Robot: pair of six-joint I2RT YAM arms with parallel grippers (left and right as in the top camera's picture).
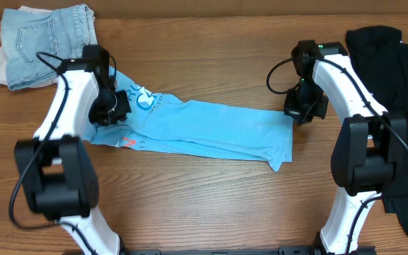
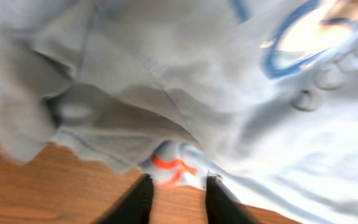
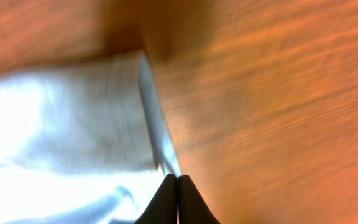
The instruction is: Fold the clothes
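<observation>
The sky-blue T-shirt [image 1: 204,127] lies stretched in a long band across the middle of the table, its blue lettering and red-orange mark [image 1: 128,142] at the left end. My left gripper [image 1: 113,106] hovers over that end, open. In the left wrist view its fingers [image 2: 178,186] stand apart with bare wood between them, just short of the orange mark [image 2: 173,165]. My right gripper [image 1: 304,108] is at the shirt's right end, its fingers [image 3: 178,179] pressed together where the hem [image 3: 157,124] meets their tips. The black shirt [image 1: 402,78] lies at the right edge.
Folded light denim jeans [image 1: 44,39] on a whitish cloth [image 1: 2,67] sit at the back left corner. The black shirt runs along the right side behind and beside my right arm. Bare wood table [image 1: 211,205] in front of the blue shirt.
</observation>
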